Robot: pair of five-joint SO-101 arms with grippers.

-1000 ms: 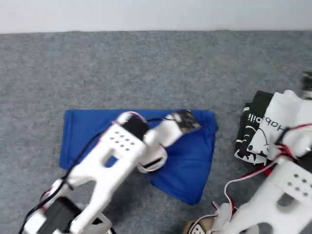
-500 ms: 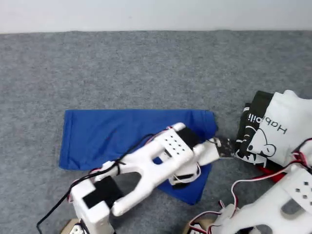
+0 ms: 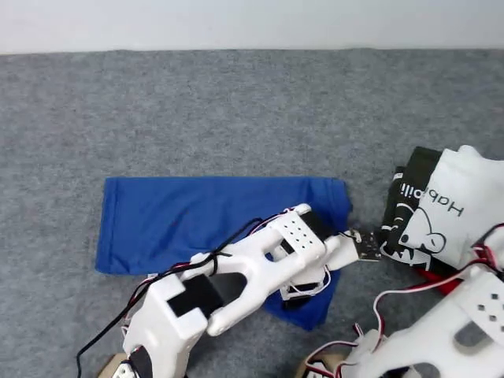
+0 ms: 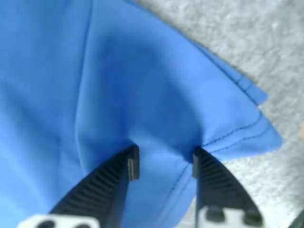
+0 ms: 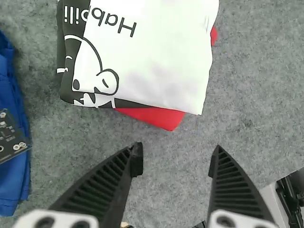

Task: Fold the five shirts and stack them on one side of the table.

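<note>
Blue shirt (image 3: 197, 216) lies mid-table on grey felt (image 3: 236, 110). My left claw (image 4: 164, 161) rests half open on its 4 o'clock corner, cloth between the fingers. My right claw (image 5: 176, 156) hangs agape at 6 o'clock of the shirt stack (image 3: 445, 209), itself at the table's 3 o'clock.

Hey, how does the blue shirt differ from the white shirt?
The blue shirt lies alone, spread long; the white shirt is folded small atop a black shirt and a red shirt. The blue shirt is plain; the white shirt has black print. The open left claw sits on the blue shirt; no claw touches the white shirt. Both are on the grey table.
</note>
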